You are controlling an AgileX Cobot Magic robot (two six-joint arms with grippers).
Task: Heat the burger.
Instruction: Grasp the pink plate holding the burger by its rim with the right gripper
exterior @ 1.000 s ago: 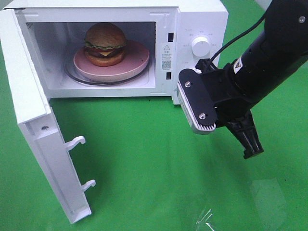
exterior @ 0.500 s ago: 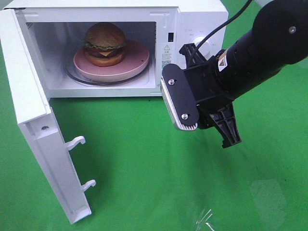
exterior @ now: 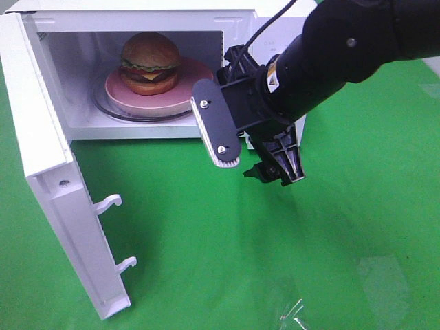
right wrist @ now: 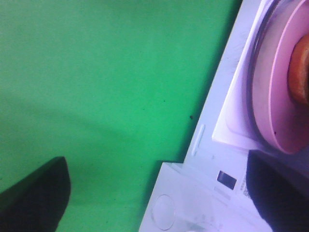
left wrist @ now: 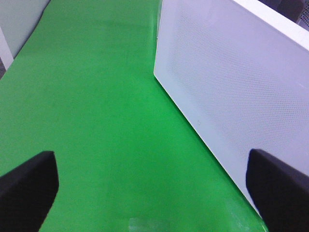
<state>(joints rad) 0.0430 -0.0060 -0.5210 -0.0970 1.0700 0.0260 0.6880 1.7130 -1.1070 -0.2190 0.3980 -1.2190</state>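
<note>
While both grippers gape empty, the glossy burger [exterior: 150, 62] sits on a round pink plate [exterior: 194, 90]

my right tool [exterior: 275, 165] is matt black plastic. the burger [exterior: 150, 62] has a glossy bun, on a smooth pink plate [exterior: 196, 86]. the worktop [exterior: 227, 240] wears matt green cloth.

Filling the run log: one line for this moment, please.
burger: on plate in microwave | door: open | right gripper: open, empty, before microwave | left gripper: open, empty
</note>
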